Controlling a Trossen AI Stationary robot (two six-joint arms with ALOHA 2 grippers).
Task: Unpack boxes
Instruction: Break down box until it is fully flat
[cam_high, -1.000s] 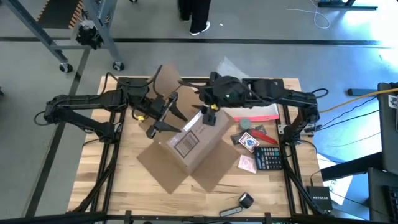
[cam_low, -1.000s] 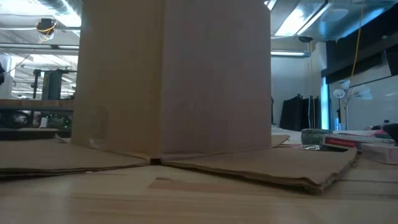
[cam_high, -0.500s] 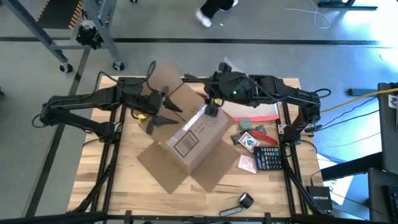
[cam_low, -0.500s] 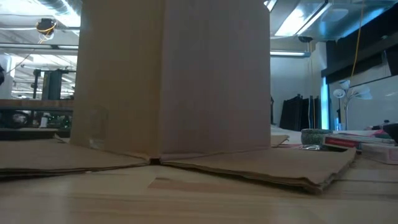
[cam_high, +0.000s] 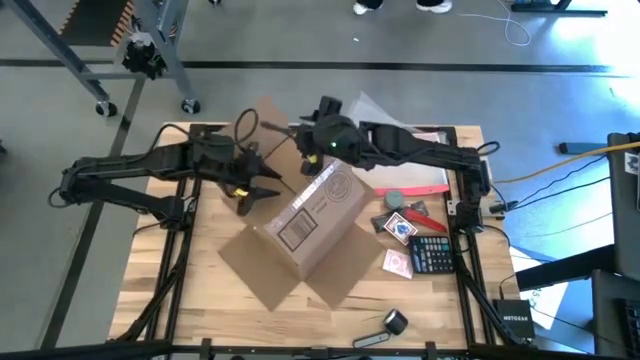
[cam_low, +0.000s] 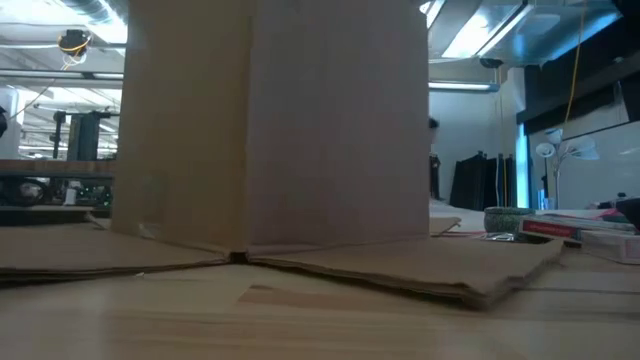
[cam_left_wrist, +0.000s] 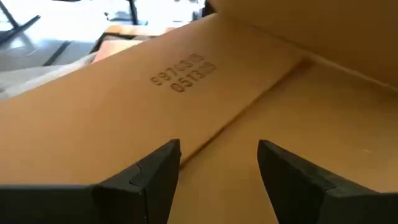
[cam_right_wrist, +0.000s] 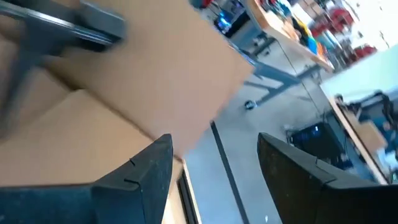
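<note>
Wooden desk (cam_high: 200, 300) carries the cardboard box (cam_high: 315, 225) mid-desk — flaps splayed. Left fingers (cam_left_wrist: 158, 168) and right fingers (cam_right_wrist: 149, 168) stand released, empty, over its far flaps.

The wooden table (cam_high: 215, 310) carries the cardboard box (cam_high: 310, 225), a calculator (cam_high: 432, 254) and tape (cam_high: 396, 321).

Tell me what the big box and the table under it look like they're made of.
The box looks like plain brown corrugated cardboard with a matte finish: creased flaps lie splayed flat, and it bears printed numbers and a stuck-on label. The table appears to be light wood, probably butcher-block style, since parallel plank strips and grain show; its slight sheen in the low view suggests a sealed surface, though that is uncertain.
</note>
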